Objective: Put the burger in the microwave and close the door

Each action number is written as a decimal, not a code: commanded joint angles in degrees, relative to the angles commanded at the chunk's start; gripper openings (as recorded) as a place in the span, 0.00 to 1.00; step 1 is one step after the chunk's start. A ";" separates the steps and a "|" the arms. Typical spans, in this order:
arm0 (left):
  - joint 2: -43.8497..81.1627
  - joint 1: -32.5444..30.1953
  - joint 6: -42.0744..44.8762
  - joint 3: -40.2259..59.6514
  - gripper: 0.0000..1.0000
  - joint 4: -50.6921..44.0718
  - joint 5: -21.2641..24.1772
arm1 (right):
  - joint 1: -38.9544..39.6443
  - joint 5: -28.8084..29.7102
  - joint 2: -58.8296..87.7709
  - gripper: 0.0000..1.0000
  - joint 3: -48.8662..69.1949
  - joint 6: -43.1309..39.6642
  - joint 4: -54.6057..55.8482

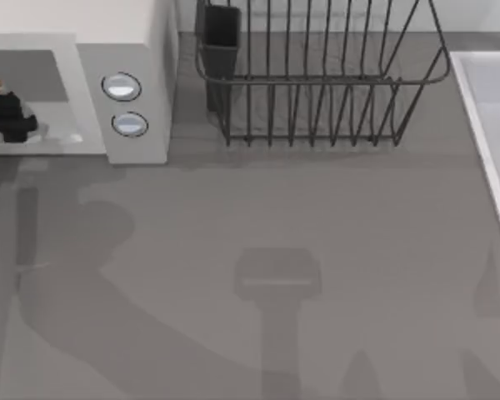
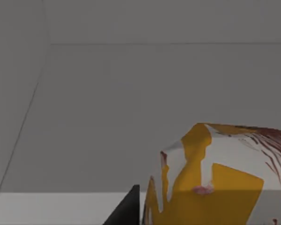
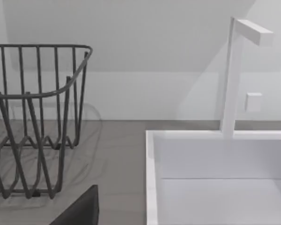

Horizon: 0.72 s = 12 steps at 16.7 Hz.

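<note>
Right wrist view, nearest: one dark finger (image 3: 79, 208) of the right gripper at the frame's edge; whether that claw stands apart or together cannot be told. Beyond it, the grey countertop (image 3: 117, 154), the black wire dish rack (image 3: 35, 117) and a white sink basin (image 3: 215, 164) with a squared white faucet (image 3: 234, 75) at its back rim. Left wrist view: the burger (image 2: 225, 183), white wrapper with orange-yellow patches and red print, lies close against a dark fingertip (image 2: 126, 211), grey cavity walls around it. Top view: the left gripper (image 1: 8, 117) reaches into the microwave (image 1: 137, 50) at the table's far left, with a scrap of yellow wrapper at its tip; it seems clamped on the burger, though the grip itself is poorly seen. Two round knobs (image 1: 122, 87) sit on the grey panel. The dish rack stands just right of the microwave.
</note>
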 joint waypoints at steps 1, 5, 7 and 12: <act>1.11 -0.12 -0.06 1.82 0.00 -0.71 -0.10 | 0.00 0.00 0.00 1.00 0.00 0.00 0.00; 7.76 -0.89 -0.43 13.43 0.00 -5.20 -0.75 | 0.00 0.00 0.00 1.00 0.00 0.00 0.00; 11.67 -1.40 -0.66 20.70 0.00 -8.07 -1.16 | 0.00 0.00 0.00 1.00 0.00 0.00 0.00; 20.47 -2.62 -1.27 37.53 0.00 -15.23 -2.25 | 0.00 0.00 0.00 1.00 0.00 0.00 0.00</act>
